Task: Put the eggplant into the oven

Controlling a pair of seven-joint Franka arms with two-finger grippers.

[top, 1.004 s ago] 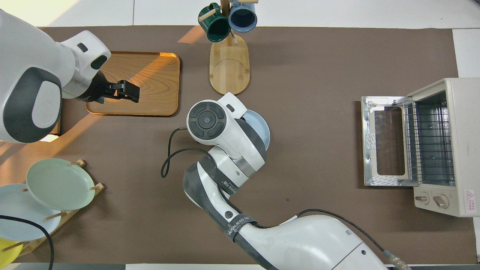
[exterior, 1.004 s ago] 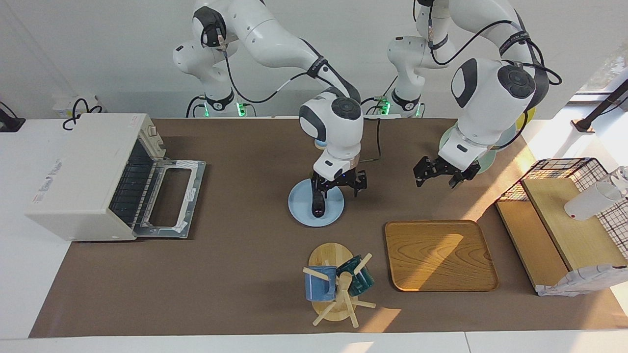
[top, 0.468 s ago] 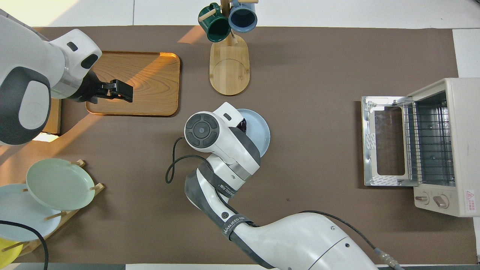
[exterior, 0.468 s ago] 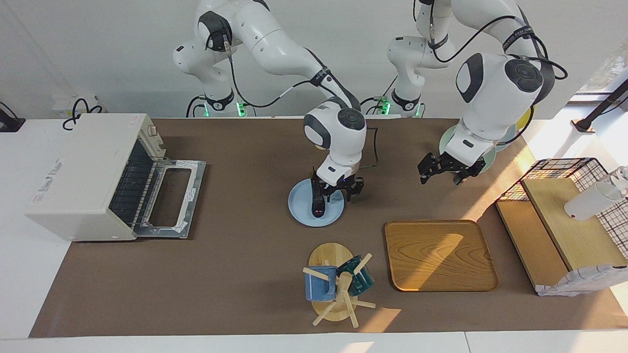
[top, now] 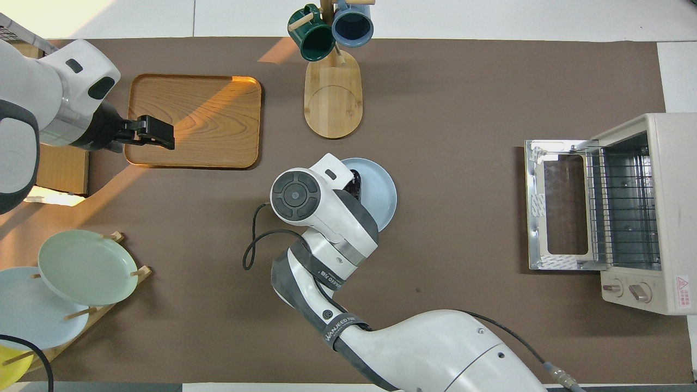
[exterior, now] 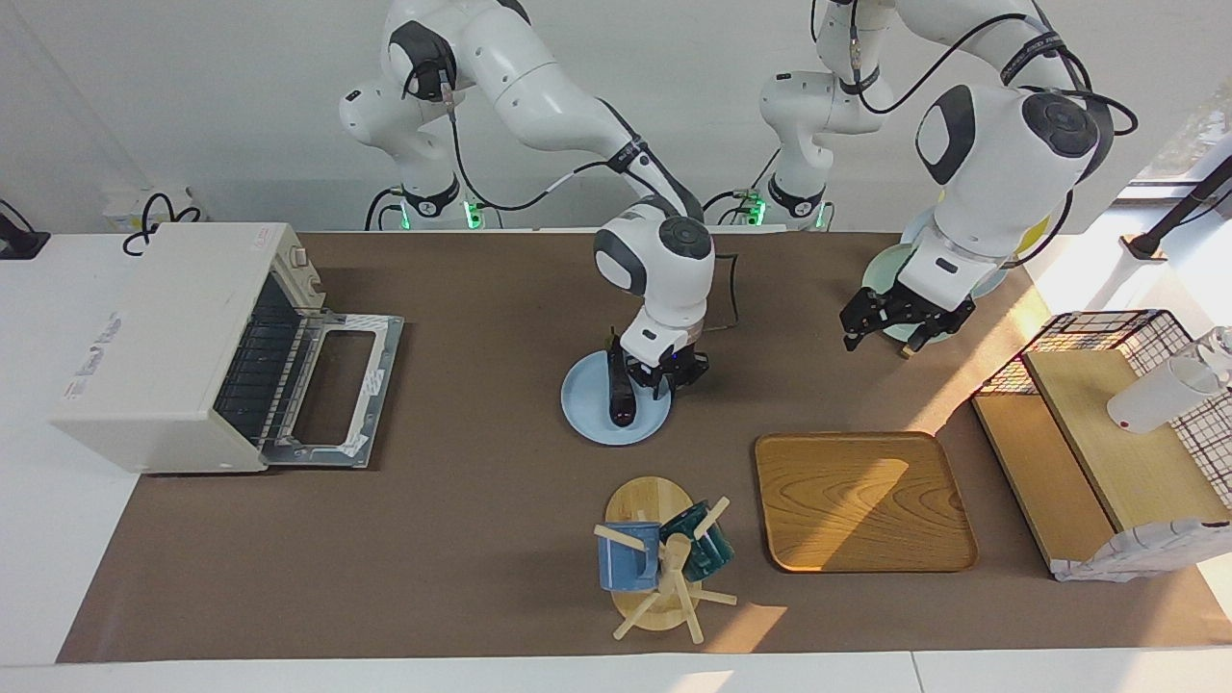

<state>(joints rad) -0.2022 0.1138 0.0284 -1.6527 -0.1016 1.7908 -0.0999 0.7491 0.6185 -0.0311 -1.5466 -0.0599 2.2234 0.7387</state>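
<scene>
Facing view, and the right arm bends steeply down at mid-table, its right gripper [exterior: 643, 377] low over the pale blue plate [exterior: 592, 419], fingers drawn in narrow beside the one eggplant [exterior: 617, 390]. Whether they actually clamp it, I cannot tell. The eggplant lies on that plate, dark and slim, well apart from the single oven [exterior: 173, 337] at the right arm's end of the table, door dropped open. The left arm waits, elbow high, its left gripper [exterior: 890, 327] hanging with jaws spread wide over the wooden tray. Count it up: one wooden tray [exterior: 861, 500], two mugs on one mug stand [exterior: 659, 563], one wire basket shelf [exterior: 1136, 332].
</scene>
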